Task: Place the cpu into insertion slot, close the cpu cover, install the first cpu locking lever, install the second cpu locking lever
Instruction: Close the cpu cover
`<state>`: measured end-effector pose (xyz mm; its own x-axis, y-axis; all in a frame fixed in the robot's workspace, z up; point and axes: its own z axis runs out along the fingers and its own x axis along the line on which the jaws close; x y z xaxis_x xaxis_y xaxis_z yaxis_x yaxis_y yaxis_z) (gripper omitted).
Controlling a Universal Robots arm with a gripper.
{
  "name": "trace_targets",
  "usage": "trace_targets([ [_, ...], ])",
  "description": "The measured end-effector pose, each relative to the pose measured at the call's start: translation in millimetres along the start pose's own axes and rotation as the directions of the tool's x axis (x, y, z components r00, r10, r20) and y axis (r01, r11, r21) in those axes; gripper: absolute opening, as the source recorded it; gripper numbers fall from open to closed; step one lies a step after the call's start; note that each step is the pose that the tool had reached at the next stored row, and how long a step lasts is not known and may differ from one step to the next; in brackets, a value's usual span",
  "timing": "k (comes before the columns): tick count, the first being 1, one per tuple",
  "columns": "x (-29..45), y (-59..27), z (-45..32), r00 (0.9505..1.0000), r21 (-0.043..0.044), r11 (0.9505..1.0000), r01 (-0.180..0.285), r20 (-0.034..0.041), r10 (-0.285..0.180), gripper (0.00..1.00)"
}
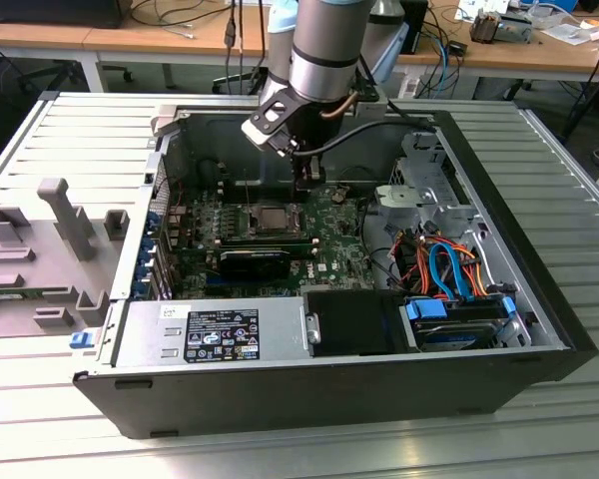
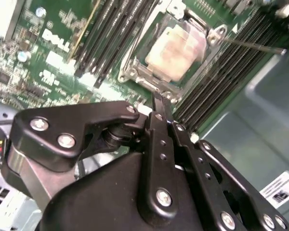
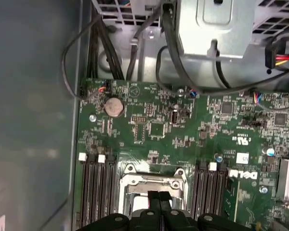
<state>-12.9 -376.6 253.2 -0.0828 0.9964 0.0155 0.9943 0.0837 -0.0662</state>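
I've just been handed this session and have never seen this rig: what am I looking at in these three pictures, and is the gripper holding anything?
The machine is a single robot arm with a gripper at its end. The exterior view looks from outside at an open computer case lying on a metal table, with the arm reaching down into it. Both wrist views come from cameras riding on the arm, looking past the gripper at the green board. In the second wrist view the pale square chip sits in its metal-rimmed socket, and a thin lever sticks out to one side. The gripper hangs close to the socket, fingers together, with nothing held.
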Motion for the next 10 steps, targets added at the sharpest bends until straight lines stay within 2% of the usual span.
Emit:
trace_targets([
  [10,0.3,-14.8,13.1,0.9980,0.0002,0.9980,0.063,-0.0044,-0.062,0.11],
])
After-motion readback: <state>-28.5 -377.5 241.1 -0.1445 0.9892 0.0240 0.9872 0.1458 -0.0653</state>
